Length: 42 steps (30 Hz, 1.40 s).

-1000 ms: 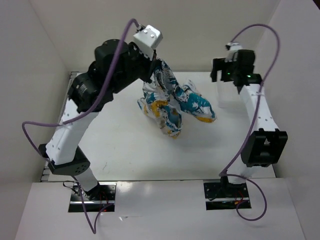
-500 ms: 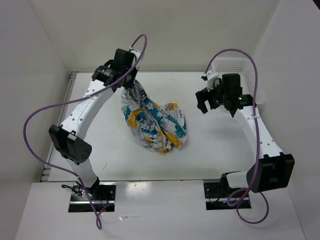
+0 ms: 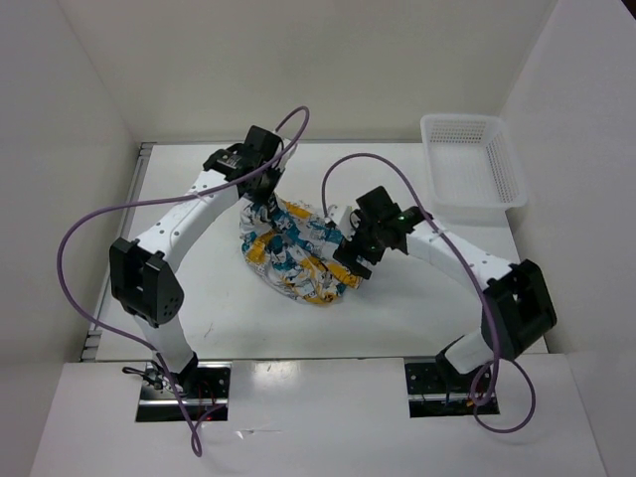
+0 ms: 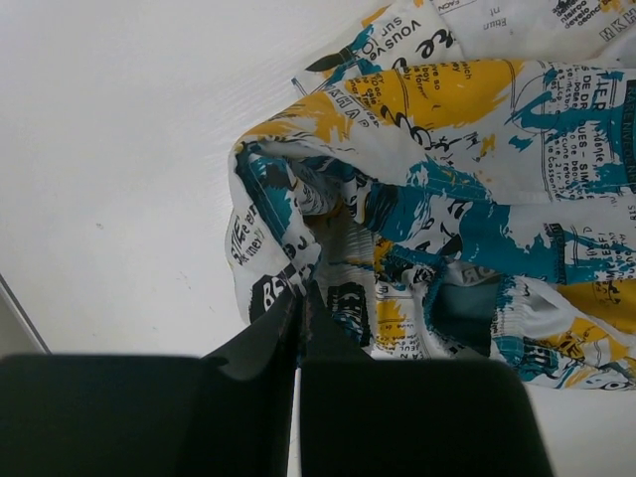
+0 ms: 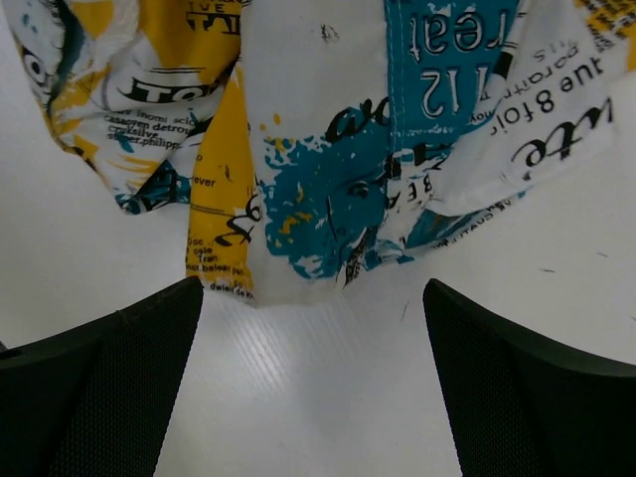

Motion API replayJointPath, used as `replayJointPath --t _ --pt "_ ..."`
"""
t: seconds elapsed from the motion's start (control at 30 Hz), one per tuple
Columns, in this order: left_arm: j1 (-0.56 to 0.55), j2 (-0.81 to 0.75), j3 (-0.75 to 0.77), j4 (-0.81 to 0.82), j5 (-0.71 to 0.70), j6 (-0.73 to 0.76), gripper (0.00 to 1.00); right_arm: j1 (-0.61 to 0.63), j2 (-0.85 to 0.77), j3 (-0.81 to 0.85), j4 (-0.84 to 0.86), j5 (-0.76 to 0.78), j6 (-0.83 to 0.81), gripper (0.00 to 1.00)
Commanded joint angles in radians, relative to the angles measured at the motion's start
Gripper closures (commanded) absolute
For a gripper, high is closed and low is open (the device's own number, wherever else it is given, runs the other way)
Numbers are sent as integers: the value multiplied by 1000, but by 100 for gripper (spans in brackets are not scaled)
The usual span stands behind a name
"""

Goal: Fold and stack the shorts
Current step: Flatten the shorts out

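Observation:
The shorts (image 3: 296,256), white with a teal, yellow and black print, lie crumpled in a heap at the middle of the table. My left gripper (image 3: 262,202) is at the heap's back left edge. In the left wrist view its jaws (image 4: 301,295) are pressed together on a fold of the shorts (image 4: 447,179). My right gripper (image 3: 350,268) is low at the heap's right edge. In the right wrist view it (image 5: 313,333) is wide open and empty, with the hem of the shorts (image 5: 328,169) just ahead of its fingers (image 5: 99,383) and bare table between them.
A white plastic mesh basket (image 3: 509,189) stands at the back right corner. White walls close in the table on the left, back and right. Purple cables loop above both arms.
My left gripper has come down and laid the hanging shorts onto the table. My right arm has swung from the back right in to the shorts' right edge, uncovering the basket.

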Motion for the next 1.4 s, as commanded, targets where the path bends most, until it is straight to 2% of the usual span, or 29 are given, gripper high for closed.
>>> replayJointPath --t 0.0,0.23,0.3,0.4,0.43,0.53,0.57,0.7,0.8,0.93,1.13,1.37 --pt "3 -40 -9 26 -1 3 100 7 81 25 93 39 -9 4" --pt "12 -80 -18 26 -10 3 100 7 205 52 149 28 11 4" --pt "12 -98 -27 26 -10 3 100 7 224 64 149 28 11 10" --pt "21 -120 -39 17 -1 3 100 7 251 116 158 5 32 40" --pt "21 -120 -53 17 -1 3 100 7 262 127 158 5 33 61" --pt "21 -144 -67 17 -15 3 100 7 262 154 183 80 22 87" --pt "32 -159 -76 17 -45 3 100 -12 262 183 205 114 22 100" --pt "105 -190 -26 73 -96 3 100 -110 251 314 265 304 -7 100" --pt "188 -190 103 115 -96 3 100 -213 262 497 295 396 26 100" --pt "243 -190 266 126 -70 3 100 -282 247 734 316 430 88 100" --pt "244 -278 336 136 -59 3 100 -282 100 829 302 442 125 100" --pt "225 -460 378 124 -40 3 100 -282 -61 917 250 409 124 100"
